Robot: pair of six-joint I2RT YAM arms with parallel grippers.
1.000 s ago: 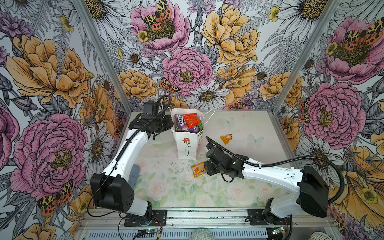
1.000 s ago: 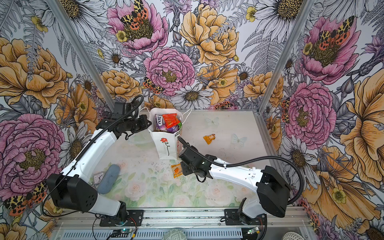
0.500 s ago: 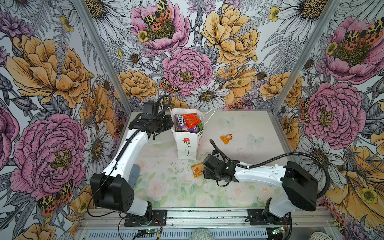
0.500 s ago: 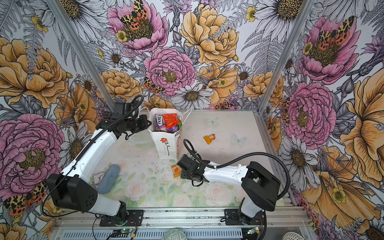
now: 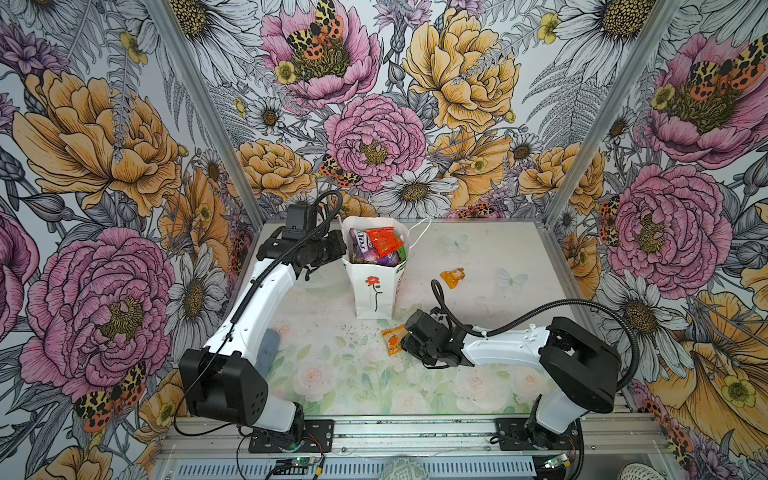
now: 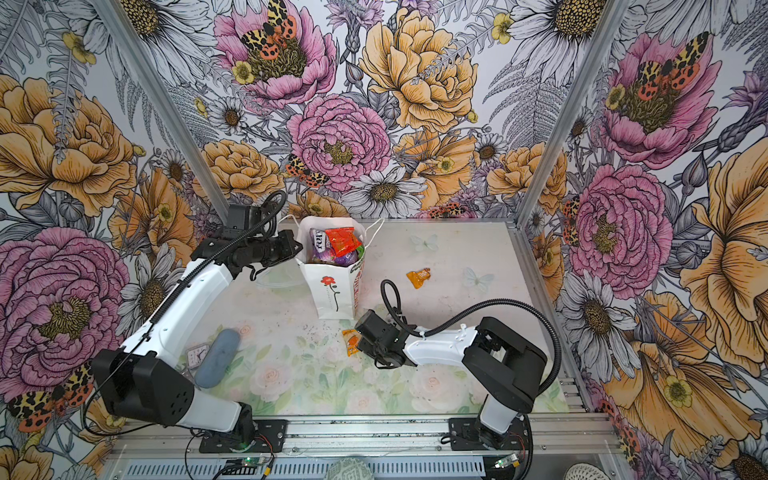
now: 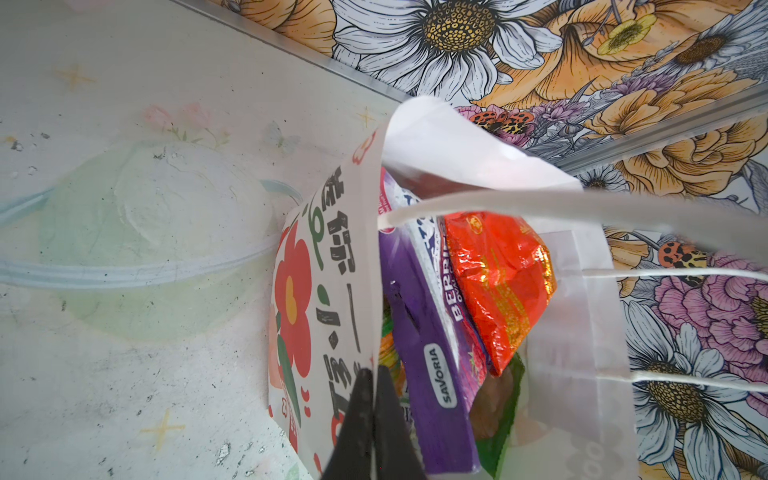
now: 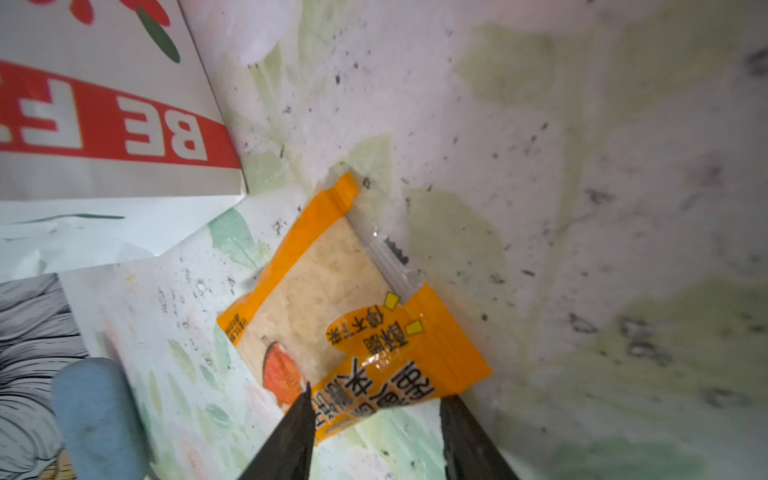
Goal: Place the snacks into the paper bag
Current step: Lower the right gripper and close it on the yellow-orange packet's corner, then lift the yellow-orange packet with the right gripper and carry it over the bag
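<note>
Paper bag [image 5: 371, 291] upright at table's [image 5: 498, 257] rear centre, snacks [image 5: 382, 243] filling it to the rim. Left gripper [image 7: 374, 382] clamped on rim edge. Right gripper [image 8: 378, 395] jaws apart, straddling orange packet [image 8: 332, 291] beside bag's base; bare table to the right.

The paper bag [image 5: 372, 291] is white, with a red rose on a thin dark stem on its front and a red band with white letters on one side. In the bag show a glossy red packet [image 5: 384, 241], a purple pouch [image 5: 360, 249] with white lettering and a green packet [image 7: 503, 432]. The flat packet [image 5: 392, 340] at the bag's foot is orange with a pale window; the small packet [image 5: 452, 276] farther from the bag is orange too. The table [image 5: 345, 374] is pale, with faded green leaves and pink roses.
</note>
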